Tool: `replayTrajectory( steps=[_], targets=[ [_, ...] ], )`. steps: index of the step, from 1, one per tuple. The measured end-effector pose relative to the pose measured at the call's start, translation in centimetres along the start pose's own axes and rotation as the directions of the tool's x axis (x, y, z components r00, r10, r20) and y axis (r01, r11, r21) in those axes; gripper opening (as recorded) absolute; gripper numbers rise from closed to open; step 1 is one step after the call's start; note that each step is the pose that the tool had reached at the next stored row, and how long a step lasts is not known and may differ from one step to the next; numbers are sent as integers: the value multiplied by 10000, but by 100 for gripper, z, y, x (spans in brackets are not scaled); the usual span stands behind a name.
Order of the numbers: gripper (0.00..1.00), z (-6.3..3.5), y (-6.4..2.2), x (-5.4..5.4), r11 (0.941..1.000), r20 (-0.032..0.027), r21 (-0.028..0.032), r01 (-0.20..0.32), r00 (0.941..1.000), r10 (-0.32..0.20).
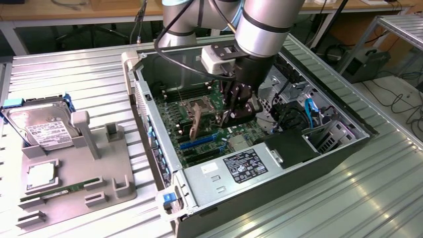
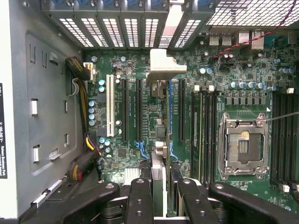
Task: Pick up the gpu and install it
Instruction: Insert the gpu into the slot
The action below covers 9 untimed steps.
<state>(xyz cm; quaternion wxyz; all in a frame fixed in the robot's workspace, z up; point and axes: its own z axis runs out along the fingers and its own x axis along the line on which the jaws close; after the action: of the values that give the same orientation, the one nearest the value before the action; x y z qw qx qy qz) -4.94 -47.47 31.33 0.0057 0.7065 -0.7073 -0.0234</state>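
Note:
My gripper [image 1: 233, 115] is down inside the open computer case [image 1: 162, 163], shut on the gpu [image 1: 196, 121]. In the exterior view the card shows as a tan-brown plate, tilted, over the motherboard [image 1: 198, 148]. In the wrist view I see the gpu [image 2: 159, 154] edge-on between my black fingers [image 2: 140, 198]. Its silvery end bracket [image 2: 164, 67] points toward the case's slotted rear wall. The card hangs over the row of long expansion slots, between a black slot [image 2: 139, 109] and a blue slot [image 2: 169, 109]. Whether it touches a slot I cannot tell.
A grey holder tray [image 1: 73, 168] at the exterior view's left carries a silver hard drive [image 1: 41, 126], a processor [image 1: 41, 174] and a green RAM stick [image 1: 59, 191]. Inside the case are the open CPU socket [image 2: 243, 144], a white slot [image 2: 110, 105], cable bundles [image 2: 84, 158] and the power supply [image 1: 244, 163].

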Motion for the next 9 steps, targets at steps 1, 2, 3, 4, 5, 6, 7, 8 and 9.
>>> replayTrajectory(
  steps=[1, 2, 3, 4, 5, 6, 7, 8, 9],
  targets=[
    [26, 2, 0, 1, 10000, 0, 0, 0, 10000, 0],
    [26, 4, 0, 2, 10000, 0, 0, 0, 10000, 0],
    [26, 5, 0, 3, 10000, 1, 0, 0, 10000, 0],
    [26, 7, 0, 5, 10000, 1, 0, 0, 10000, 0],
    [26, 8, 0, 6, 10000, 0, 0, 0, 10000, 0],
    [26, 10, 0, 6, 10000, 1, 0, 0, 10000, 0],
    [26, 11, 0, 8, 10000, 0, 0, 0, 10000, 0],
    [26, 14, 0, 9, 10000, 0, 0, 0, 10000, 0],
    [26, 15, 0, 10, 10000, 0, 0, 0, 10000, 0]
  ],
)
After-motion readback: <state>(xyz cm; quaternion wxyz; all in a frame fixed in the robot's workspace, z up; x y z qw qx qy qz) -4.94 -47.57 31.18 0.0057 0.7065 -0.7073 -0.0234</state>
